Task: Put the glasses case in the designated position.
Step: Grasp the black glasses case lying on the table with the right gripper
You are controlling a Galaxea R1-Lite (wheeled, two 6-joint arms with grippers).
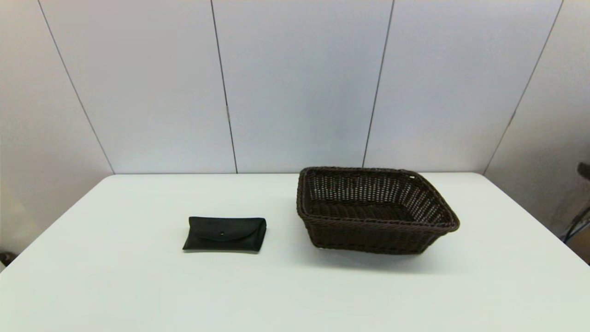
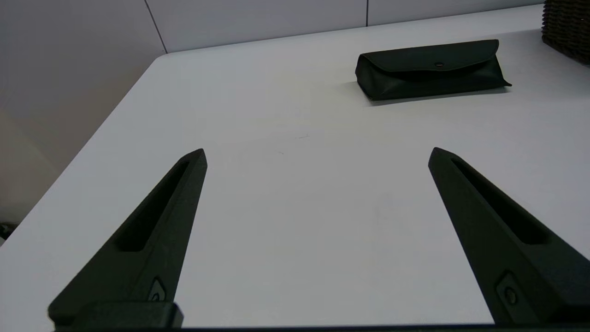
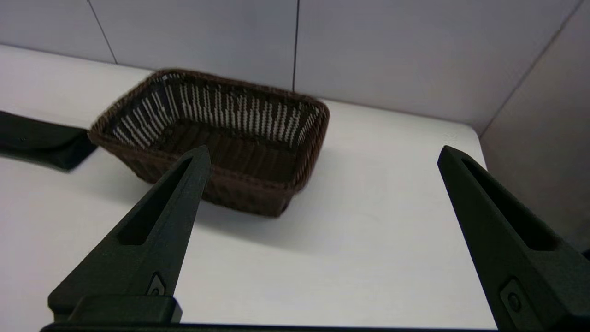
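A: Where is the glasses case (image 1: 225, 234) lying?

B: It is lying flat on the white bench (image 1: 138, 286), flap up, just beside the dark woven basket (image 1: 417, 196), on its left, not touching it.

A: What are the arms doing?

B: The left gripper (image 2: 318, 154) is hovering over bare bench, near the case, fingers (image 2: 156, 221) standing wide apart and holding nothing. The right gripper (image 3: 325, 154) is hanging near the basket, fingers (image 3: 495, 221) equally spread, gripping nothing.

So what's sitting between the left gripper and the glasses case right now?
Nothing: the left wrist view shows only bare white table between the open left gripper and the glasses case.
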